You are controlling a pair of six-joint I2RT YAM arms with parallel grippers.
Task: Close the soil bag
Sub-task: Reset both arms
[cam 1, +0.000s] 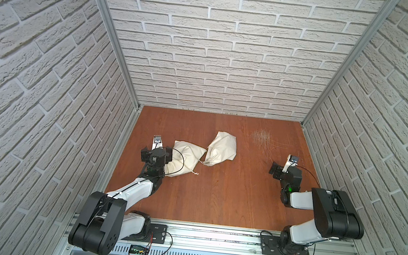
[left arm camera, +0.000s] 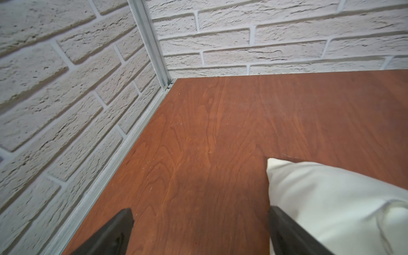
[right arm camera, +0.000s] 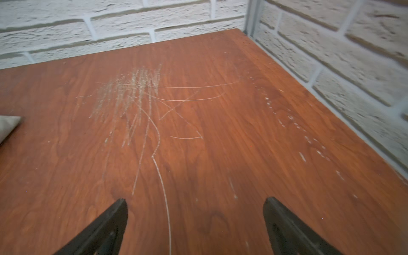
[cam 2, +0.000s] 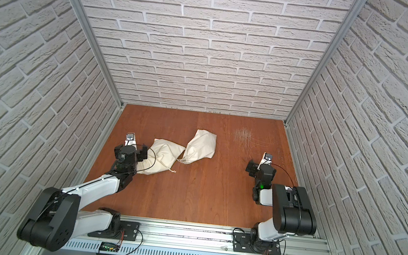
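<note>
Two cream cloth drawstring bags lie on the brown table; which one is the soil bag I cannot tell. The nearer bag [cam 1: 187, 157] [cam 2: 164, 155] [left arm camera: 331, 198] lies left of centre, its cord end [cam 1: 195, 173] loose on the wood. My left gripper [cam 1: 156, 154] [cam 2: 131, 153] [left arm camera: 201, 210] stands open at its left end, one finger [left arm camera: 287, 231] above the cloth and bare table between the jaws. The farther bag [cam 1: 222, 147] [cam 2: 202, 144] [right arm camera: 7, 123] has a gathered neck [cam 1: 209, 160]. My right gripper [cam 1: 284, 171] [cam 2: 260, 169] [right arm camera: 196, 201] hangs open and empty far right.
Brick-pattern walls close in the table on the left, back and right [cam 1: 349, 147]. A patch of pale scratches [cam 1: 262, 137] [right arm camera: 132, 95] marks the wood ahead of the right gripper. An aluminium rail [cam 1: 213, 233] carrying both arm bases runs along the front edge.
</note>
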